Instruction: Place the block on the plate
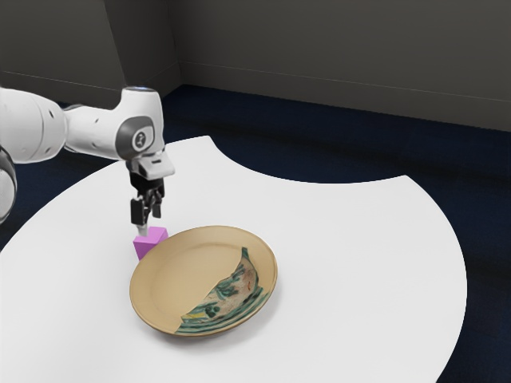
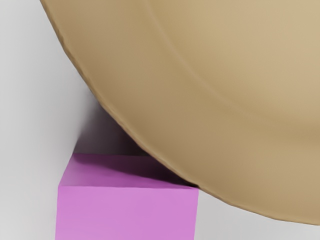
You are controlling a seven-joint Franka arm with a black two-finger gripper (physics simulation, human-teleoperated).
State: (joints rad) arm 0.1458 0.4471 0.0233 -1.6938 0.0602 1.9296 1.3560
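Right beside the pink block (image 2: 125,212), the rim of the plate (image 2: 135,105).

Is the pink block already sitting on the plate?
No, the pink block is on the white table, right beside the rim of the plate.

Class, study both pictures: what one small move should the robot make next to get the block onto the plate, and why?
Probably ease the open claw down around the purple block, minding the plate. The block sits on the table, right by the plate's rim, and is not yet gripped; the claw hovers over it, fingers apart.
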